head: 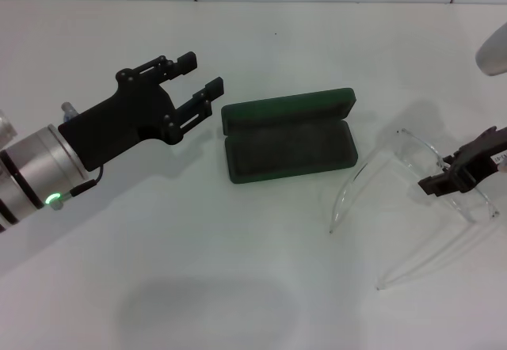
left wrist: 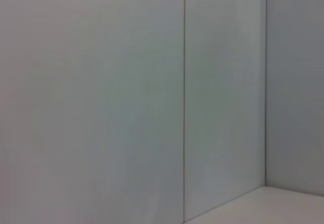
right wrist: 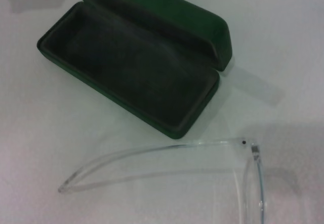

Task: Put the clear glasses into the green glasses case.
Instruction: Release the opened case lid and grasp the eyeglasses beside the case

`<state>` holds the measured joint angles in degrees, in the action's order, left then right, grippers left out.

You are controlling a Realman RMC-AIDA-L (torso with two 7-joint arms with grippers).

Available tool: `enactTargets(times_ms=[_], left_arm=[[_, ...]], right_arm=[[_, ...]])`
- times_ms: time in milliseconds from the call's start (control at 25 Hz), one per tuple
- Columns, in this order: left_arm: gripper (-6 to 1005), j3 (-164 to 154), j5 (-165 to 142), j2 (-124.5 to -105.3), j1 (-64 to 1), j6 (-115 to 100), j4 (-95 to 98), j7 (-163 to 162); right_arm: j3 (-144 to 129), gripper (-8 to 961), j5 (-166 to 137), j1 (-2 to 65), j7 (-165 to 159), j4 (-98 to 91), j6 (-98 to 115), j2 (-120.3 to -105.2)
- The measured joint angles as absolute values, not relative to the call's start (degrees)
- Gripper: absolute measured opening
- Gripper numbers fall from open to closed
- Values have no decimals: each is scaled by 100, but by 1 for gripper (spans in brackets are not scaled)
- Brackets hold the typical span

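The case lies open at the centre of the head view on the white table, its lid standing up along the far edge and the dark fuzzy lining of its tray bare. In the right wrist view the case fills the upper half of the frame, the lid raised behind the tray.

The glasses sit at the right of the head view, just right of the case and apart from it. Their arms are unfolded: one curves down toward the lower centre of the frame, its tip a little below the case's near right corner, and the other runs toward the lower right. In the right wrist view one clear arm of the glasses stretches across the lower half of the frame, below the case, and joins the front at the lower right edge.

The right gripper is at the right edge of the head view, its dark fingers closing on the front of the glasses.

The left gripper is at the upper left of the head view, just left of the case, pointing at it, with its two fingers spread apart and holding nothing. The left wrist view shows only a pale panelled wall.
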<state>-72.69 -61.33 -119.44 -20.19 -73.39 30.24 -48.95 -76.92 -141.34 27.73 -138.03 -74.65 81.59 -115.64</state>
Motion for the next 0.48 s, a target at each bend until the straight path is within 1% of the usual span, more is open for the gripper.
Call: enactTargets(times_ms=[160,480], left_arm=[[529,-7268,-6132,-11949,-2003,-7339,3023,-4895],[528,-7268,-6126,-11960,-1972,-7339,3023,-4895]], right_arm=[[-7853,419,-14150,2765,-13776,-7451,8055,-11551],[-8097,292,-14158,2744,-13677,-7487,7928,-11538]])
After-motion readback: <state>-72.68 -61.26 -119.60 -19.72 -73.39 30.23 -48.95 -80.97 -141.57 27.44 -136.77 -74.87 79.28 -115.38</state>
